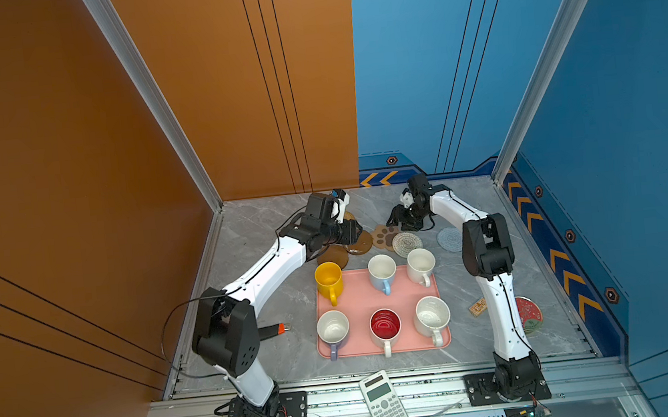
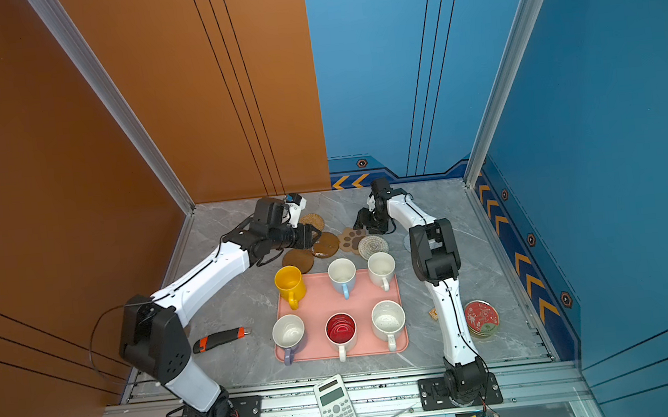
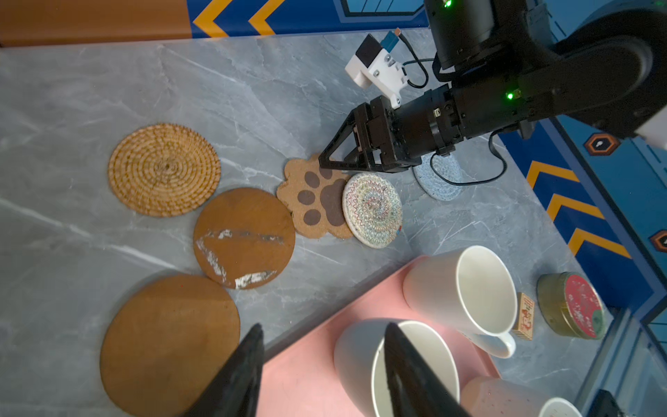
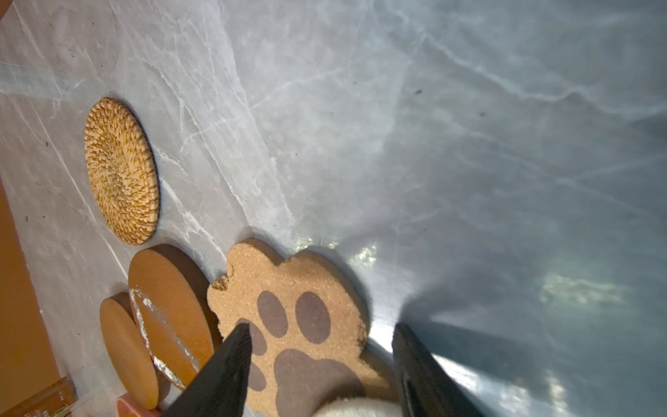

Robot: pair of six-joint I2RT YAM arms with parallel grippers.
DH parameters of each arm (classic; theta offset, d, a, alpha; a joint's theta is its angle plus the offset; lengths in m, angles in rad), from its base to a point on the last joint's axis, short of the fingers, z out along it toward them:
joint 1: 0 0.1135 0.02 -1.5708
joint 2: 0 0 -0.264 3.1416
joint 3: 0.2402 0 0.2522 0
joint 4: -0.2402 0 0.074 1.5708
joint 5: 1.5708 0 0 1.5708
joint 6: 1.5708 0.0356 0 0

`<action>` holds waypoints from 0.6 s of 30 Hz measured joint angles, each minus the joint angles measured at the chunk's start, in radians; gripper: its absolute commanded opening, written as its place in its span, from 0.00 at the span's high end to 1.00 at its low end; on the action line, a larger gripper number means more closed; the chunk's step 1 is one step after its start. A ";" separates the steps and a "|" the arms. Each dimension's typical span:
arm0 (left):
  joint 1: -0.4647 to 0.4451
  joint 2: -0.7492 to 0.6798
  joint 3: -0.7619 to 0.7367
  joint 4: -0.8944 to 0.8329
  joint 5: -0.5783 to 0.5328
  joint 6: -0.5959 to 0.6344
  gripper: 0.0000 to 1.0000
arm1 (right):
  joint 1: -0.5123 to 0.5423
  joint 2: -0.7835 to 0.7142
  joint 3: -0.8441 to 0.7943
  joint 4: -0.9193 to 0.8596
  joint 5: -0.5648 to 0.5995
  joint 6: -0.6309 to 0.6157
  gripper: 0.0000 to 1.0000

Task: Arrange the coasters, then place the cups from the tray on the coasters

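Observation:
The pink tray holds the cups: yellow, light-blue, plain white, lilac, red-inside and speckled. Behind it lie the coasters: a tan woven disc, two dark brown discs, a paw shape, a white woven round overlapping the paw, and a pale-blue round. My left gripper is open and empty above the brown discs near the tray's far edge. My right gripper is open, low over the paw coaster's far edge.
A red-lidded tin and a small printed box sit right of the tray, beside the right arm. An orange-and-black utility knife lies left of the tray. A calculator rests on the front rail. Walls enclose the table.

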 measured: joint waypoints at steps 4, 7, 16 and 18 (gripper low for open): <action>0.000 0.171 0.194 -0.055 0.020 0.047 0.58 | 0.000 -0.060 -0.027 -0.002 0.056 -0.027 0.33; 0.000 0.291 0.325 -0.100 0.045 0.075 0.60 | 0.005 -0.112 -0.031 -0.011 0.109 -0.060 0.31; 0.000 0.539 0.584 -0.213 0.118 0.135 0.65 | 0.051 -0.151 -0.033 -0.074 0.214 -0.150 0.35; -0.001 0.569 0.614 -0.224 0.141 0.142 0.69 | 0.060 -0.151 -0.033 -0.084 0.219 -0.161 0.39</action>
